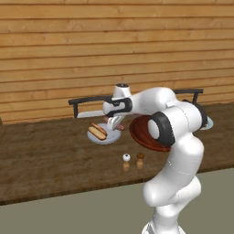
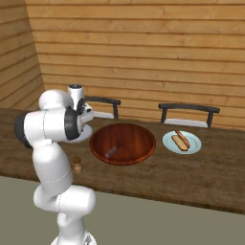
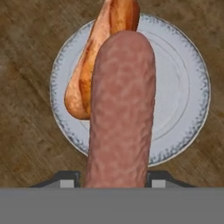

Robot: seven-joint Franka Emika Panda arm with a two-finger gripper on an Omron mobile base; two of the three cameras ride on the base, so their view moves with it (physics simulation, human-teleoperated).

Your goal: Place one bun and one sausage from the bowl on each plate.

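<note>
A wall of horizontal wooden planks ran behind a long dark wooden table (image 1: 45, 155), whose front edge dropped to a plain grey-green floor (image 2: 167, 225). In the left base view, the left third of the table lay bare from the wall to its front edge. Next came a pale grey plate (image 1: 109, 139) carrying a bun (image 1: 97, 133). Just above that plate's right rim hung the claw (image 1: 114, 122), clamped on a sausage (image 1: 119, 127); in the hand view this sausage (image 3: 121, 109) rose between the 2 dark fingertips (image 3: 65, 179) and hung over the plate (image 3: 183, 87), with the bun (image 3: 89, 74) lying on the plate's left half and the right half open. In front of the plate, toward the table's front edge, stood 2 small shakers, 1 white-topped (image 1: 126, 161) and 1 brown-topped (image 1: 140, 160), close together and apart from the plate. To their right sat the large reddish-brown bowl (image 1: 139, 135), partly hidden by the arm's elbow.

In the right base view, the bowl (image 2: 122, 143) sat in the middle of the table with 1 small sausage-like piece (image 2: 111, 151) left on its floor. Right of it, apart from its rim, a second plate (image 2: 182, 142) held a bun and a sausage together. Past this plate the table ran bare to the right. 2 dark-framed chairs (image 2: 189, 115) stood behind the table against the wall.
</note>
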